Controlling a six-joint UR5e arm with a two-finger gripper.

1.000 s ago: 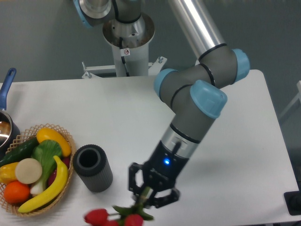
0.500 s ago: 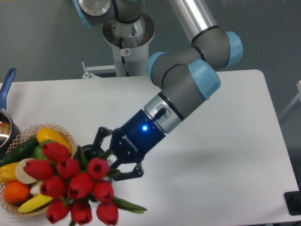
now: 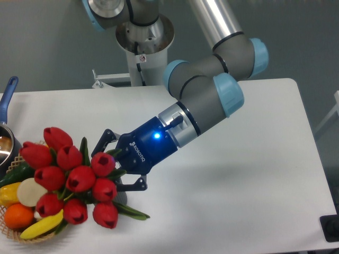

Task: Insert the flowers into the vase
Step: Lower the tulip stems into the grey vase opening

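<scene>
Since half a second ago the bunch of red artificial tulips with green stems and leaves (image 3: 74, 182) has swung up and to the left, so its lowest buds, then nearly at the bottom edge, now sit clear of it. They are carried in the air at the lower left, tilted with the heads pointing left, and cover most of the woven wicker basket of fruit and vegetables (image 3: 21, 233); only a banana, an orange, a yellow pepper, a pale round piece and a green end show beneath them. The short dark ribbed cylinder vase (image 3: 121, 197) is almost wholly hidden behind buds and leaves, with just a dark sliver below the black two-finger hand (image 3: 117, 168). That hand is clenched on the stems, its fingers angled down-left from the blue-lit wrist. Behind it, the grey arm with pale blue caps rises toward the top edge. At far left a blue-handled pot (image 3: 7, 114) is cut by the frame. To the right, the white table (image 3: 254, 174) lies open to its far edge.
</scene>
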